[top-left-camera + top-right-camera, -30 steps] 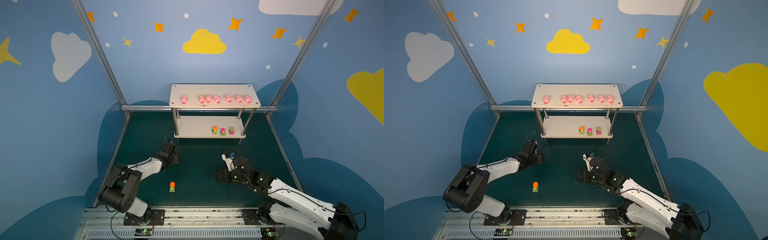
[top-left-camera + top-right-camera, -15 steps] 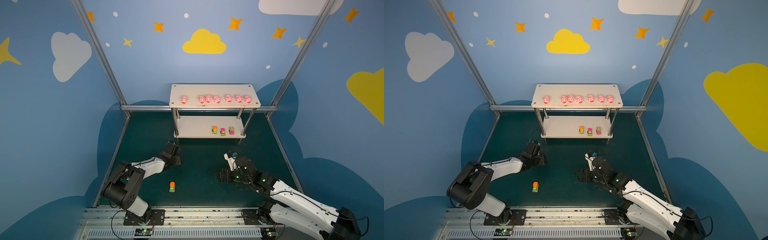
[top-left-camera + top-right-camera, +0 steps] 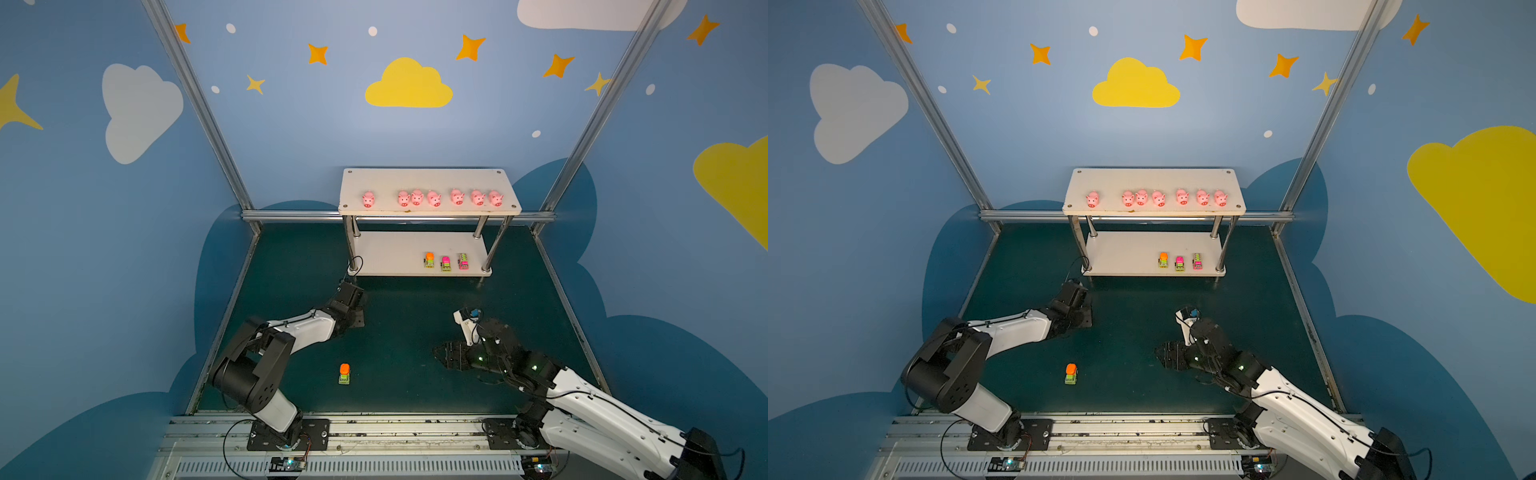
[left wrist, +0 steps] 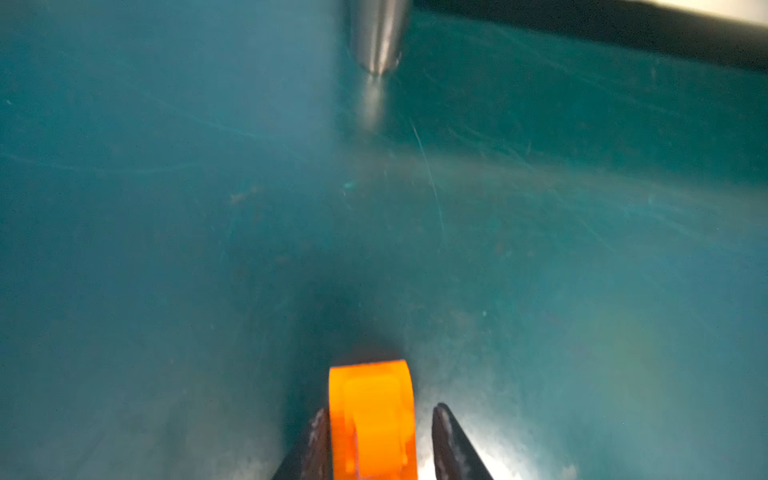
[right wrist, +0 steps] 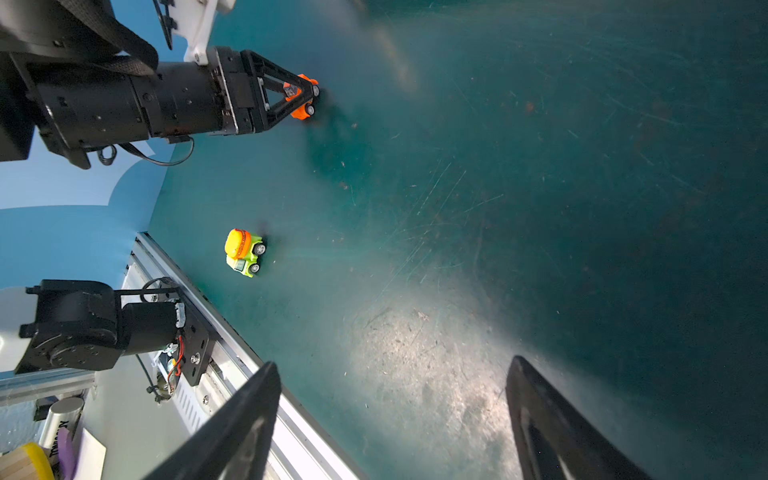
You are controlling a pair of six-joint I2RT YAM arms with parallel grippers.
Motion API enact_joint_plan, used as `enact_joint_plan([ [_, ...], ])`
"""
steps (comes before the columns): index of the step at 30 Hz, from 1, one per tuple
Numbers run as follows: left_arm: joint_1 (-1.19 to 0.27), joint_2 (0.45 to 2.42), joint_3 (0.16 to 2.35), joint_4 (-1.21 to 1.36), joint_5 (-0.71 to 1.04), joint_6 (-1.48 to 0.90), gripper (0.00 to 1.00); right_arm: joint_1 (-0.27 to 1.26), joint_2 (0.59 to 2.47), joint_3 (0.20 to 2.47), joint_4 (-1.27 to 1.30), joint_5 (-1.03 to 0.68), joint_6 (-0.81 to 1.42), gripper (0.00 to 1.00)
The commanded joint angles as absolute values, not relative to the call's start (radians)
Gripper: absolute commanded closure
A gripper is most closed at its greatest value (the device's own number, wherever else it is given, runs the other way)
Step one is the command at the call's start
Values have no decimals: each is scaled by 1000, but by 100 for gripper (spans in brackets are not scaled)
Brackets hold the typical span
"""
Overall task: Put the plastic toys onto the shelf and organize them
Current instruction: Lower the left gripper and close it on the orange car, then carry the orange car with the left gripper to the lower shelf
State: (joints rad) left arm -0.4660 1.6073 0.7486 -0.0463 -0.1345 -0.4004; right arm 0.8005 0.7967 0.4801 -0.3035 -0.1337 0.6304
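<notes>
Seven pink pigs (image 3: 434,198) stand in one row on the upper board of the shelf (image 3: 428,178), and three small vehicles (image 3: 445,262) stand on its lower board, toward its right end. Just in front of the shelf's left front post (image 4: 376,37), the left gripper (image 5: 311,99) points down at the worktop (image 3: 415,316). Its fingers (image 4: 446,436) are narrow, on both sides of an orange vehicle (image 4: 370,407). One finger touches it and at the other a thin gap shows, so I cannot tell if it is held. A green and orange vehicle (image 3: 344,374) lies on the worktop well in front of the shelf. The right gripper (image 5: 395,415), in front of the shelf's right half and well apart from it, has its fingers wide and empty.
</notes>
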Motion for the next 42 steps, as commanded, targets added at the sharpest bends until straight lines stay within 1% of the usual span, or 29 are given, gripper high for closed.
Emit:
enact_joint_plan([
  [1, -471, 1626, 768, -89, -168, -408, 60, 795, 779, 469, -318, -123, 636, 16],
  [10, -489, 1647, 775, -118, -187, -421, 61, 788, 785, 467, -318, -129, 633, 16],
  [13, -496, 1648, 777, -125, -195, -424, 68, 784, 785, 467, -317, -129, 632, 16],
  [27, -566, 1651, 932, -254, -225, -432, 73, 762, 752, 459, -339, -122, 629, 16],
  [34, -580, 1706, 1064, -272, -206, -426, 74, 745, 712, 464, -378, -112, 620, 16],
  [42, -581, 1876, 1336, -301, -178, -389, 74, 709, 632, 490, -468, -111, 612, 16],
])
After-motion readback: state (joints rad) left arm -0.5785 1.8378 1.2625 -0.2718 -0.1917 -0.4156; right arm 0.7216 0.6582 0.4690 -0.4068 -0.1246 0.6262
